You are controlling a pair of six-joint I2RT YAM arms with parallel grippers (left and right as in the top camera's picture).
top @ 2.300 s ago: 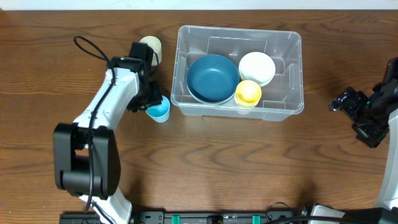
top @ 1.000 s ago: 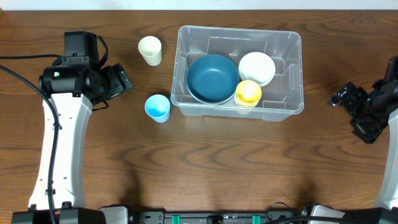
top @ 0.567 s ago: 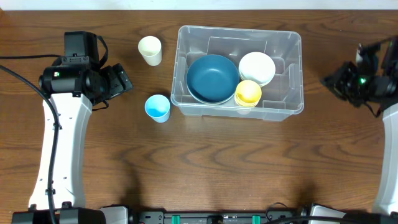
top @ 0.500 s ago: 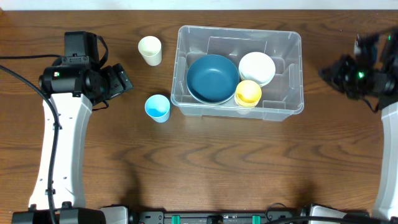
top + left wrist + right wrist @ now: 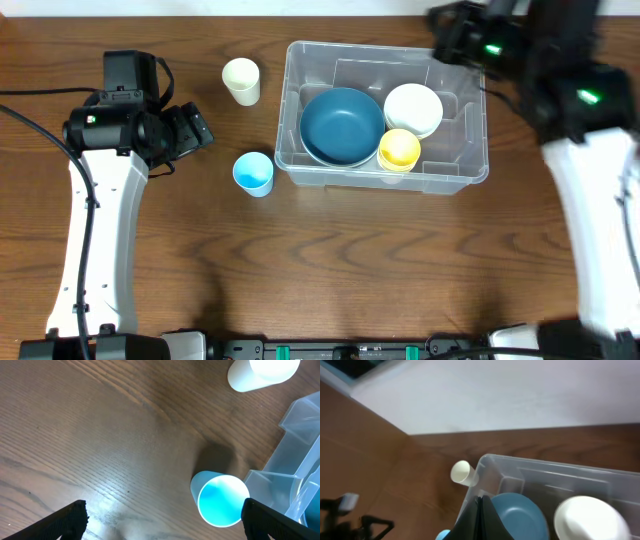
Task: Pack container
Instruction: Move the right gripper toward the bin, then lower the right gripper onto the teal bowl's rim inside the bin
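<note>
container (image 5: 470, 150): one
bowls: two, a blue bowl (image 5: 342, 125) and a white bowl (image 5: 413, 108)
cups: three, a yellow cup (image 5: 399, 149), a light blue cup (image 5: 254, 173), a cream cup (image 5: 241, 80)

Brown wood-grain table (image 5: 330, 260), dark blue bowl (image 5: 342, 126) beside a white bowl (image 5: 413, 108), yellow cup (image 5: 399, 148) just beside both, cream cup (image 5: 241, 79) upright on the table, light blue cup (image 5: 254, 173) upright, apart from the cream one.
</note>
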